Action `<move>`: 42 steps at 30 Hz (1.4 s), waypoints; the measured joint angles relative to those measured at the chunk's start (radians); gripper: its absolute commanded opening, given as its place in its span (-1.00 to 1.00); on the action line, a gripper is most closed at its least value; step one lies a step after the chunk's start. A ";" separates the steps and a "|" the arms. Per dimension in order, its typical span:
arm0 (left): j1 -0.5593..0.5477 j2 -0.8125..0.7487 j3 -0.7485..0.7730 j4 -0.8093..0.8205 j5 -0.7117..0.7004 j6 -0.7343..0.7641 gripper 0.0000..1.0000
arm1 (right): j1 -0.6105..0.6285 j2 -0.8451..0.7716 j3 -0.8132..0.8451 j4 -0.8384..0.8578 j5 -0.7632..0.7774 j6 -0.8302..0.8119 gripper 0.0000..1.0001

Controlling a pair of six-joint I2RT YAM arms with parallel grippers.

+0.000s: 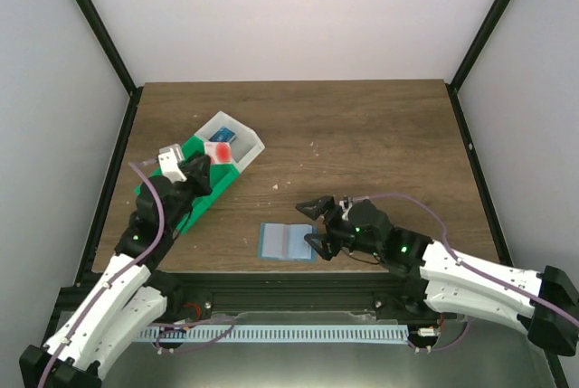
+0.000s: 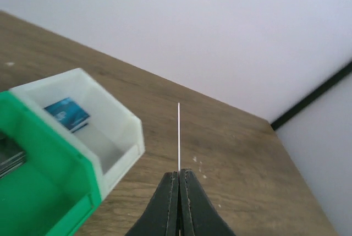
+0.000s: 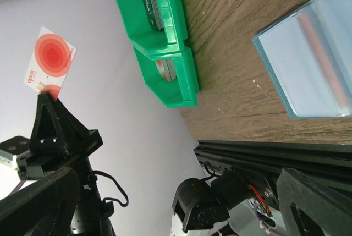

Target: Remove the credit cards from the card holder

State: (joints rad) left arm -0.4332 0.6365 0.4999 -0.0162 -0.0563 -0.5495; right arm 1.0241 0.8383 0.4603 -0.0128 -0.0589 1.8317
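- The thin white credit card with a red round spot sits at the upper left of your right wrist view, pinched at its lower edge. Your left wrist view shows it edge-on as a fine white line.
- Your left gripper has its fingers pressed together on that card, above the green-and-white plastic compartment tray.
- The blue-teal bifold card holder lies open and flat on the brown wooden table, at the lower centre of the overhead view. A reddish streak shows through one pale pocket, too blurred to identify.
- Your right gripper is spread, just beside the holder's right edge; it is well above the table, not touching the holder.
- A small blue item lies in the tray's white end compartment.
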 measured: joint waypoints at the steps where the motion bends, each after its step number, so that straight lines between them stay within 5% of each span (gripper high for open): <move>1: 0.023 0.000 0.009 -0.019 -0.003 -0.026 -1.00 | 0.000 -0.003 -0.002 -0.002 0.000 -0.002 0.99; 10: 0.143 -0.037 0.050 -0.243 -0.166 -0.252 -1.00 | 0.000 -0.048 -0.025 -0.008 0.002 -0.006 1.00; 22: 0.272 0.017 0.104 -0.433 -0.325 -0.340 -1.00 | 0.000 -0.139 -0.055 -0.039 0.035 -0.006 0.99; 31: 0.420 0.058 0.092 -0.451 -0.315 -0.352 -1.00 | 0.000 -0.189 -0.056 -0.071 0.064 -0.007 0.99; 42: 0.440 0.087 -0.006 -0.352 -0.289 -0.342 -1.00 | 0.000 -0.195 -0.056 -0.077 0.069 -0.017 0.99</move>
State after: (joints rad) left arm 0.0071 0.7238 0.4942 -0.3687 -0.3454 -0.8913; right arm 1.0241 0.6437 0.4042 -0.0898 0.0097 1.8149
